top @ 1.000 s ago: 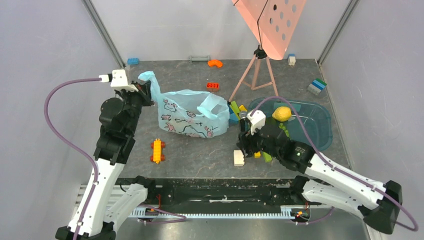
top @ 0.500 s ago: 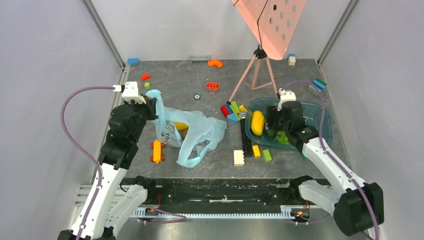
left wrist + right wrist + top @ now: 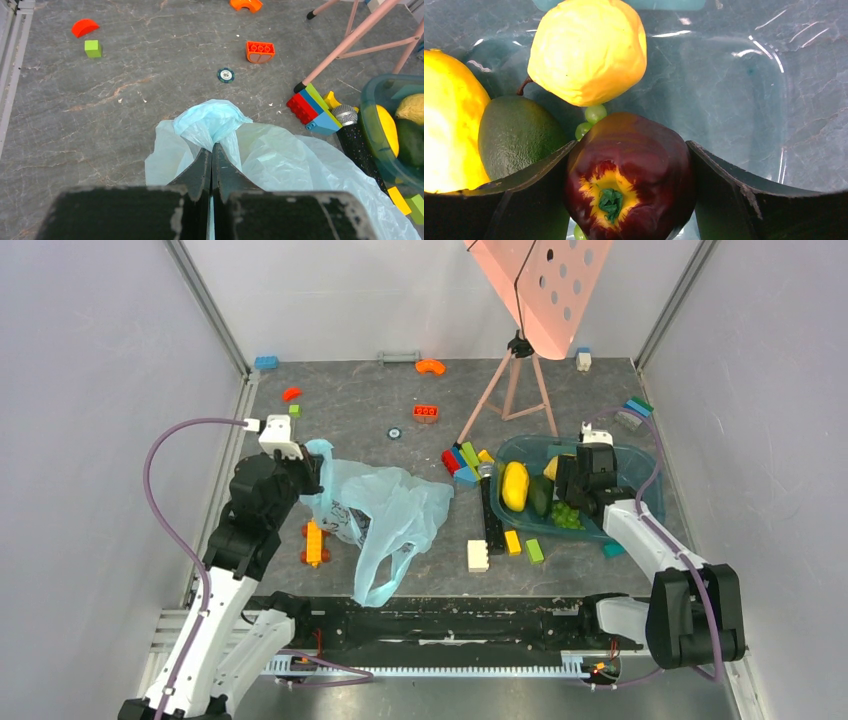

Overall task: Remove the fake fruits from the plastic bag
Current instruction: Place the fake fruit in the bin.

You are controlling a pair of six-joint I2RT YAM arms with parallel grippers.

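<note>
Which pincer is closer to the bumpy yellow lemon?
Right. The right pincer holds a dark red fruit beside the lemon in the tub; the left pincer pinches the blue bag, across the table.

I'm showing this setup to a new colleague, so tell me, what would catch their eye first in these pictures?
First, the crumpled light blue plastic bag, left of centre in the overhead view, with a bunched end pinched in the shut left tool. Next, the right tool clasps a dark maroon fruit over the teal tub, where a yellow lemon already lies.
</note>
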